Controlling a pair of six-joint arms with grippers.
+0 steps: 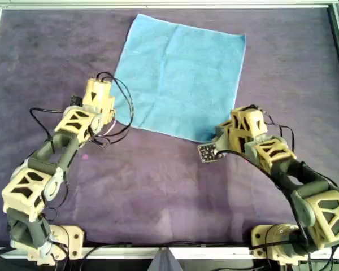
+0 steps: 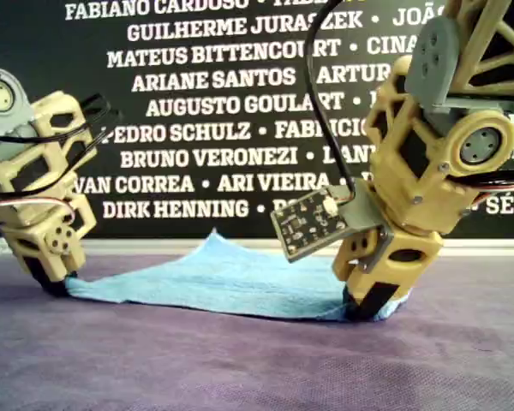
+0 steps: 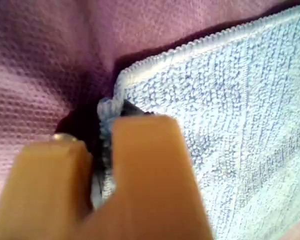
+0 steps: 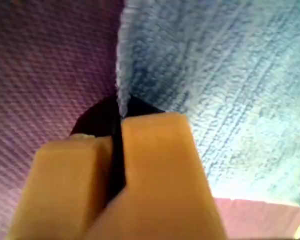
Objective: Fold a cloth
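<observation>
The light sky-blue cloth [image 1: 181, 79] lies spread flat on the dark purple table covering [image 1: 158, 180], toward the far side. My first gripper [image 3: 102, 142] is shut on a hemmed corner of the cloth [image 3: 230, 110]. My second gripper [image 4: 117, 130] is shut on an edge of the cloth [image 4: 215, 75]. In the overhead view one arm [image 1: 99, 104] stands at the cloth's near left corner and the other arm [image 1: 237, 132] at its near right corner. The wrist views do not show which arm is which. In the exterior view both near corners of the cloth [image 2: 223, 282] are pinched low at the table.
A metal frame [image 1: 158, 4] borders the table. A small circuit board [image 1: 208, 151] sticks out from the arm at the overhead view's right. Loose black cables [image 1: 121, 107] hang by the other arm. A black banner with white names [image 2: 206, 103] stands behind the table.
</observation>
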